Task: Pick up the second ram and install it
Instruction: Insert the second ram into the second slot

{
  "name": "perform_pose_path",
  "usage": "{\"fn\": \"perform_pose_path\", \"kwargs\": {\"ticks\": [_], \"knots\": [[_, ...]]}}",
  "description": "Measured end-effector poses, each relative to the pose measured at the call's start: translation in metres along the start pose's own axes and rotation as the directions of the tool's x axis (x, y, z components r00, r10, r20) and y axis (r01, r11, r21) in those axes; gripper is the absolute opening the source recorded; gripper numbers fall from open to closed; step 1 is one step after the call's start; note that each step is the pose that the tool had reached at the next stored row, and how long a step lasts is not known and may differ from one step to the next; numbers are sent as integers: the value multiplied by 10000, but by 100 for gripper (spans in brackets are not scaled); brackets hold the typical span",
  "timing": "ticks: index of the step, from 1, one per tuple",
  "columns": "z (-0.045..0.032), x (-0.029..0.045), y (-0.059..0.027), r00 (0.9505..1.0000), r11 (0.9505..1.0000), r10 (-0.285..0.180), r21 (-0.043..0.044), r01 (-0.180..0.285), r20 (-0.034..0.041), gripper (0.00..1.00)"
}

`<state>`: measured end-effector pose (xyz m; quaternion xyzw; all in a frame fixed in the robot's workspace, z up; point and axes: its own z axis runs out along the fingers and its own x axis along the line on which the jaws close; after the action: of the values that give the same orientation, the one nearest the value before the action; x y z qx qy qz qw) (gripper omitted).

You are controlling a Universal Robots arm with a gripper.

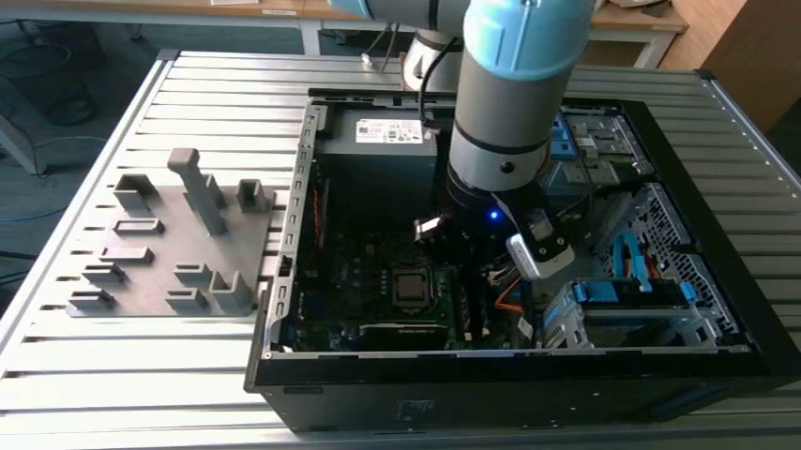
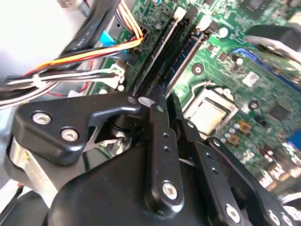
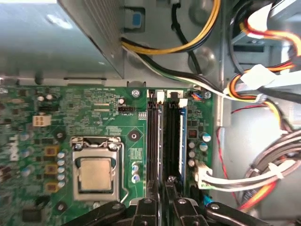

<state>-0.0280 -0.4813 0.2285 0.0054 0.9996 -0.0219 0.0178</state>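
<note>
Here, the black gripper [image 3: 162, 205] reaches inside the open black computer case [image 1: 501, 375], fingers slightly open at the thin dark second ram [image 3: 172, 141], upright in the green motherboard's [image 3: 94, 108] slot. Any tilt risks jamming it.

An open black metal computer case [image 1: 651, 375] lies on the slatted metal surface [image 1: 126, 375]. On the same surface, at the exterior view's left of the case, sits a grey plastic holder block [image 1: 175, 253]. Inside the case a green motherboard [image 1: 363, 281] lies flat; a square silver processor socket [image 3: 95, 173] sits on it, and long black memory slots [image 3: 164, 141] run just beside that socket, between it and a bundle of orange, yellow and white cables [image 3: 254, 80]. The grey and blue robot arm [image 1: 507, 103] reaches down into the case, its black end effector [image 3: 162, 209] directly over the slots.
</note>
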Motion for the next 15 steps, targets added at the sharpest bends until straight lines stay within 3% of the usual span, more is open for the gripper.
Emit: {"fn": "perform_pose_path", "kwargs": {"ticks": [4,7,9,15], "knots": [[-183,-7,-2,10000,10000,-2,4,2,-1,21],[-318,-12,-3,10000,10000,-2,14,2,1,10],[-390,-14,-4,10000,10000,-2,22,2,1,10],[-395,-14,-4,10000,10000,-1,19,1,2,10]]}}
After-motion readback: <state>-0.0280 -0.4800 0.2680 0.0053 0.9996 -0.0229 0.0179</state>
